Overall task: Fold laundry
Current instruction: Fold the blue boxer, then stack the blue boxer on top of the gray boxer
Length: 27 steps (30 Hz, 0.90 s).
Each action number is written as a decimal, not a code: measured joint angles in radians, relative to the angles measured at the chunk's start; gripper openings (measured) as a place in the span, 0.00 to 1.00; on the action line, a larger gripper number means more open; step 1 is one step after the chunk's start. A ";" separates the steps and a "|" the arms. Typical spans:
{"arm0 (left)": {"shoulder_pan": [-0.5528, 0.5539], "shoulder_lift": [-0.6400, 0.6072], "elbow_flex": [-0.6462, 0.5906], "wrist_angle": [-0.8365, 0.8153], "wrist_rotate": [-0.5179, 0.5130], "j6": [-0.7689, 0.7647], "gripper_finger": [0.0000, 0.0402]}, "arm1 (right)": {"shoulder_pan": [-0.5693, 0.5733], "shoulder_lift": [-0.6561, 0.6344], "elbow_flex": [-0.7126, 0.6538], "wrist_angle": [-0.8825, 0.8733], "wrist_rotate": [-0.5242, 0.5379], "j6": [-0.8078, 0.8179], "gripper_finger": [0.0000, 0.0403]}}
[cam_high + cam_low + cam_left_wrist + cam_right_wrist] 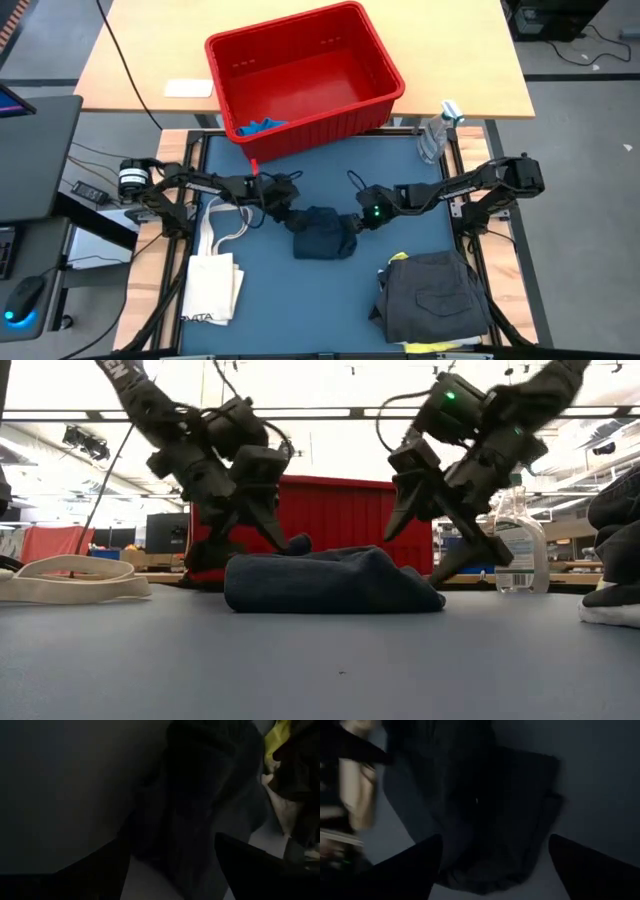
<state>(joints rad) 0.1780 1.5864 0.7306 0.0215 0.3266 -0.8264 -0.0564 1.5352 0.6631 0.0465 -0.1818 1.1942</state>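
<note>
A dark navy piece of laundry (325, 237) lies folded in a low bundle (325, 580) on the middle of the blue table mat. My left gripper (293, 218) stands open at the bundle's left end, slanting down, and the cloth (200, 805) shows between its fingers. My right gripper (352, 224) stands open at the bundle's right end, also slanting down, and the cloth (485, 810) shows between its fingers. In the low view both grippers' fingers are spread just above the bundle's two ends.
A red bin (300, 75) with a blue piece (262, 127) stands at the far edge. A plastic bottle (435, 135) is at the far right. A cream tote bag (212, 280) lies near left. A dark grey garment (435, 295) on yellow cloth (440, 346) lies near right.
</note>
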 joint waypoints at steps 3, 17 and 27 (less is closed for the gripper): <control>-0.003 0.007 -0.032 0.051 -0.008 -0.021 0.72 | -0.010 0.000 -0.083 0.151 0.000 0.076 0.98; -0.032 0.113 -0.035 0.151 -0.086 -0.076 0.72 | -0.028 0.208 0.040 0.224 -0.060 0.069 0.96; -0.032 0.115 -0.034 0.142 -0.104 -0.089 0.72 | -0.015 0.282 0.138 0.208 -0.039 0.015 0.59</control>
<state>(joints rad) 0.1455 1.7012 0.6961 0.1640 0.2221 -0.9154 -0.0711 1.8171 0.8009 0.2548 -0.2211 1.2096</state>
